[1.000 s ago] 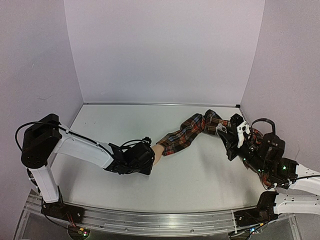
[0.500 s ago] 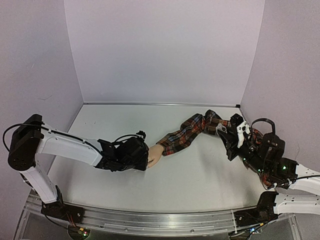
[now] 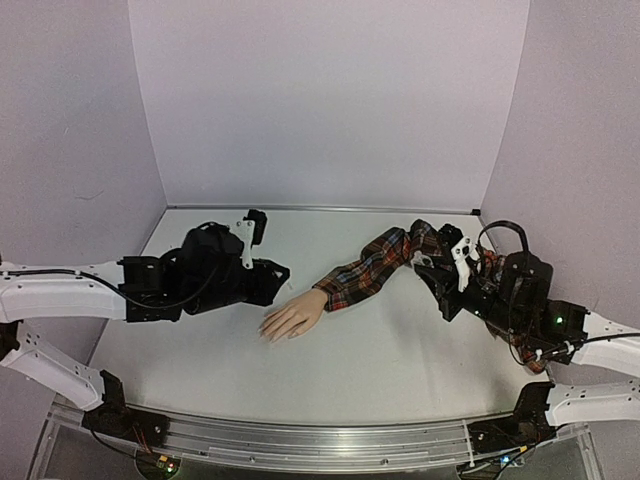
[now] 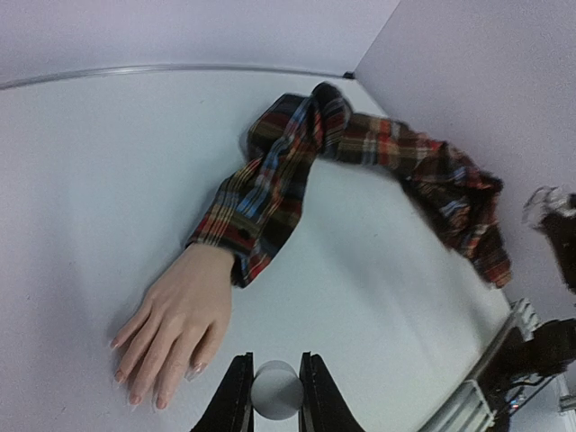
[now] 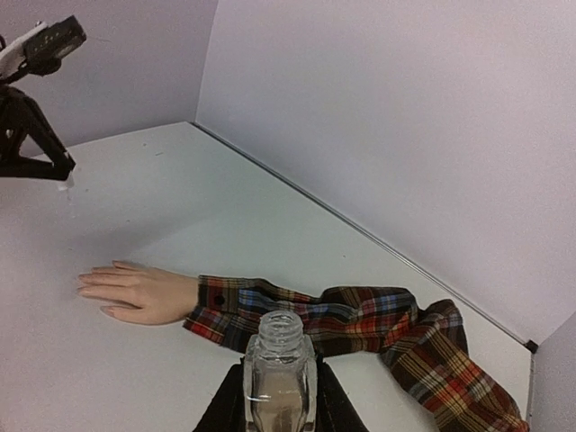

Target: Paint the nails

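Brushing done, I judge: my left claw [image 4: 275,405] pinches the white cap [image 4: 275,387], right claw [image 5: 280,400] clamps the bottle [image 5: 280,355]. Next, bring the cap with its brush and the bottle together, above the hand.

- Back wall [image 3: 330,100]: plain pale lilac panel, matte, unmarked.
- Left side wall [image 3: 60,120] and right side wall [image 3: 580,130]: same pale lilac. They meet the back wall at vertical corners and box the workspace in on three sides.
- Work surface: flat white matte tabletop [image 3: 380,350], filling the floor of the enclosure.
- Thin grey metal strip [image 3: 320,208] runs along the joint between tabletop and back wall. It ends in a small dark fitting [image 3: 474,211] at the far right corner.
- Near edge: ribbed silver aluminium rail [image 3: 320,445] spanning the table's width.
- Light: even and diffuse, with only soft, faint shadows on the tabletop.
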Tool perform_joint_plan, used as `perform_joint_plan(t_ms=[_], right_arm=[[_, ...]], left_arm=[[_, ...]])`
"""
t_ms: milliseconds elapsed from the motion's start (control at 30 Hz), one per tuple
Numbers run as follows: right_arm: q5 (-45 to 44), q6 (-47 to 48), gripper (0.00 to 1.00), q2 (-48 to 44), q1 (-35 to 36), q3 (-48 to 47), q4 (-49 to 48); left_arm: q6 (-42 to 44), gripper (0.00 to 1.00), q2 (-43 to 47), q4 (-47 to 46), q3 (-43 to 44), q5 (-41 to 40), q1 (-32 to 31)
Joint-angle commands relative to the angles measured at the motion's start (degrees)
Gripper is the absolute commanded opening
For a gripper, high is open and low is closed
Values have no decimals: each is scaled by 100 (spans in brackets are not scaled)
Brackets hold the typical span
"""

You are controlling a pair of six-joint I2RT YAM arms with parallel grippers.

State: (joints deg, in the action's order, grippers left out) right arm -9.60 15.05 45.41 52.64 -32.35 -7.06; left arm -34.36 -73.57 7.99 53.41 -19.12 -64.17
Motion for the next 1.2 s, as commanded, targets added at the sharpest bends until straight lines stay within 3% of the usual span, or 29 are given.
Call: perform_joint_plan(t_ms=[0,233,467,667,967,1167], right_arm=[[1228,-431,0,264,-8,-385,-539],[1969,-1363,0,1316,228,-954,-967],[1876,-1428,0,2378,973,-1717,-1321],[2151,-1691,0,2908,1154,-2010,-1847],[2216,-1680,0,3207,1246,-2274,-2123],[2125,-1599,0,3115,1252,-2121,-2147]], left_arm=[[362,0,652,-222,95,749,45],[507,0,922,-167,495,1302,78],[464,0,771,-255,995,2263,80],[591,0,945,-405,1004,2605,80],[742,0,1082,-545,890,2726,80],[726,0,1347,-419,820,2092,80]])
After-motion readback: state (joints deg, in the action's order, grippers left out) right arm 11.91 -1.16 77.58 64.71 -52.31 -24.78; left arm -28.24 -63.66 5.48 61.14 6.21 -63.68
